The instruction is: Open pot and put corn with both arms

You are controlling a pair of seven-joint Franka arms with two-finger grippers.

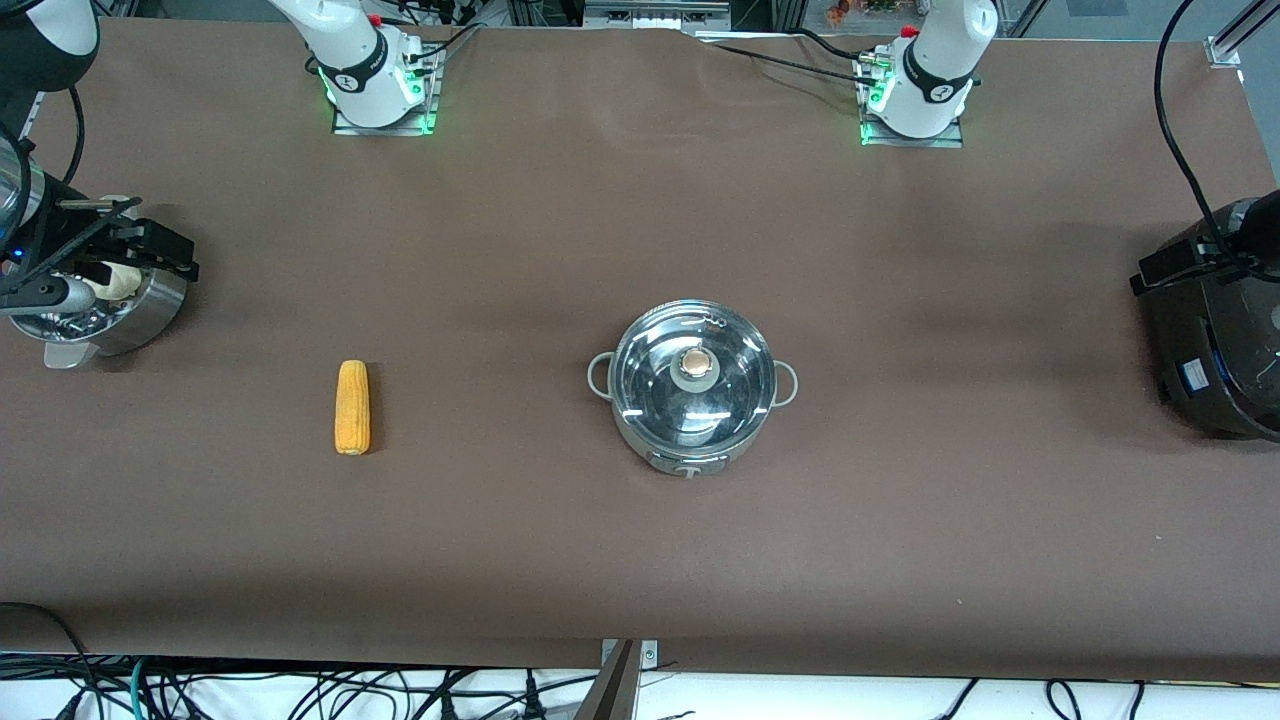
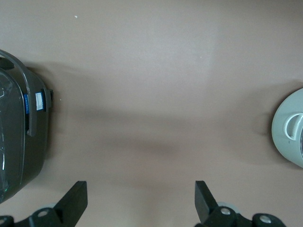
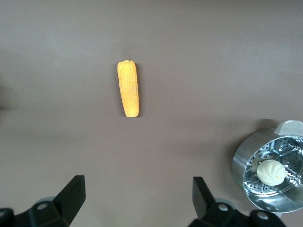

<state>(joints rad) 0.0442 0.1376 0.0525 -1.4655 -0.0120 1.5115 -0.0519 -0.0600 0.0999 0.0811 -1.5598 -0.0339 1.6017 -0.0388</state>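
Note:
The steel pot [image 1: 690, 400] stands mid-table with its glass lid [image 1: 650, 385] on and the tan knob [image 1: 694, 366] on top. Its pale edge shows in the left wrist view [image 2: 289, 130]. The yellow corn [image 1: 352, 407] lies flat on the table toward the right arm's end, and shows in the right wrist view [image 3: 128, 89]. My right gripper [image 1: 150, 250] [image 3: 137, 178] is open and empty, up over the table beside the steamer bowl. My left gripper [image 1: 1180, 262] [image 2: 139, 184] is open and empty, up over the table beside the black cooker.
A perforated steel steamer bowl [image 1: 150, 310] [image 3: 241, 161] with a white bun [image 3: 271, 171] stands at the right arm's end. A large black cooker [image 1: 1220, 370] [image 2: 19, 142] stands at the left arm's end. Brown table cover [image 1: 900, 250] lies between them.

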